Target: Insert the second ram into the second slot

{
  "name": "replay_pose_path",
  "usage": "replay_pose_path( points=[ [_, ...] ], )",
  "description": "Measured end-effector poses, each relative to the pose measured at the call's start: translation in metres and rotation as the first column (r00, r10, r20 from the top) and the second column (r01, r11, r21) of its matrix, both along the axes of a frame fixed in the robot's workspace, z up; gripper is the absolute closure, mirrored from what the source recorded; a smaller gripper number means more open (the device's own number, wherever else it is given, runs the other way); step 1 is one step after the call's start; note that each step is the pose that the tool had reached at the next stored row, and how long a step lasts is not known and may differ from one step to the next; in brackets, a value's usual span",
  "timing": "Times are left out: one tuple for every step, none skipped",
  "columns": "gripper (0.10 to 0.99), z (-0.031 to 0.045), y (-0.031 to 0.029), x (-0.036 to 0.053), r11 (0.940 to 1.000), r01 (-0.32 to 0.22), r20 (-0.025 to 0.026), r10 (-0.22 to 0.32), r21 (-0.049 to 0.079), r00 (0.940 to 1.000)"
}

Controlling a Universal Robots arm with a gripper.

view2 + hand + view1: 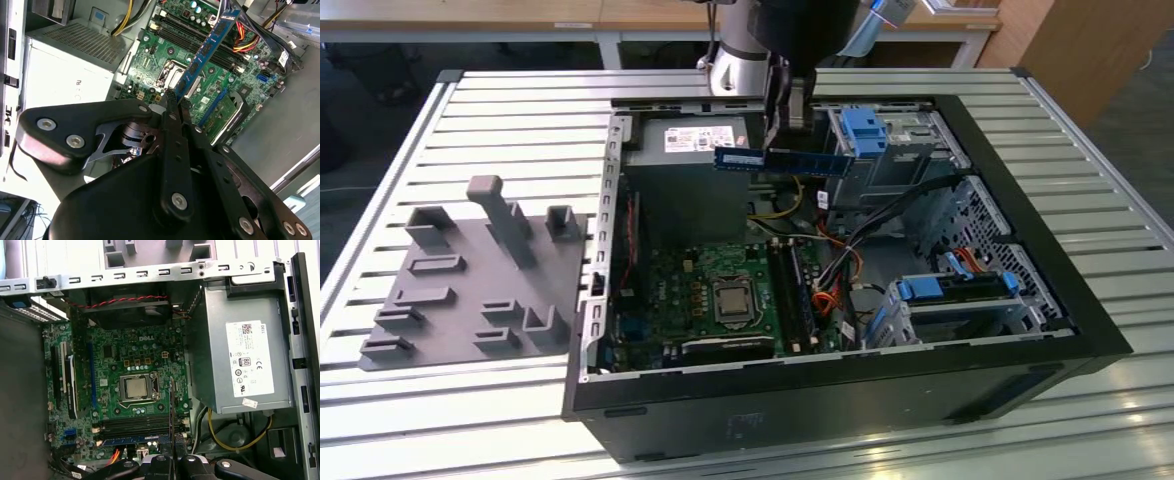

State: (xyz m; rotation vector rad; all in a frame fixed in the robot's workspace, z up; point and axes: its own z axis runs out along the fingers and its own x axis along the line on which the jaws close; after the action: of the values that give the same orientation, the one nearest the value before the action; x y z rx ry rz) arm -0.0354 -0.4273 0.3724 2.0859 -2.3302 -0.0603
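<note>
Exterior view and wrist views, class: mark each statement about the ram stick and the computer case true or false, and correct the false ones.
1. The claw grips the second ram. True.
2. The second ram is seated in a motherboard slot. False: it hangs above the open case.
3. The grey fixture lies to the exterior view's left of the case. True.
4. The power supply is blue. False: it is grey.
</note>
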Motion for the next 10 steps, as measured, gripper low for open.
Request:
replay_pose_path(
  points=[
    [0.949, 0.0000, 0.0000, 0.0000, 1.0000, 0.001, 0.0000, -0.001, 0.000, 1.0000],
    [0.949, 0.0000, 0.0000, 0.0000, 1.0000, 0.003, 0.0000, -0.003, 0.000, 1.0000],
    [0.949, 0.0000, 0.0000, 0.0000, 1.0000, 0.004, 0.0000, -0.004, 0.000, 1.0000],
    [0.949, 0.0000, 0.0000, 0.0000, 1.0000, 0.005, 0.0000, -0.005, 0.000, 1.0000],
    [0.949, 0.0000, 0.0000, 0.0000, 1.0000, 0.007, 0.0000, -0.007, 0.000, 1.0000],
    [0.949, 0.0000, 0.0000, 0.0000, 1.0000, 0.008, 0.0000, -0.008, 0.000, 1.0000],
    [0.949, 0.0000, 0.0000, 0.0000, 1.0000, 0.009, 0.0000, -0.009, 0.000, 1.0000],
    [0.949, 0.0000, 0.0000, 0.0000, 0.9999, 0.010, 0.0000, -0.010, 0.000, 0.9999],
    [0.949, 0.0000, 0.0000, 0.0000, 0.9999, 0.011, 0.0000, -0.011, 0.000, 0.9999],
    [0.949, 0.0000, 0.0000, 0.0000, 0.9999, 0.012, 0.0000, -0.012, 0.000, 0.9999]
  ],
)
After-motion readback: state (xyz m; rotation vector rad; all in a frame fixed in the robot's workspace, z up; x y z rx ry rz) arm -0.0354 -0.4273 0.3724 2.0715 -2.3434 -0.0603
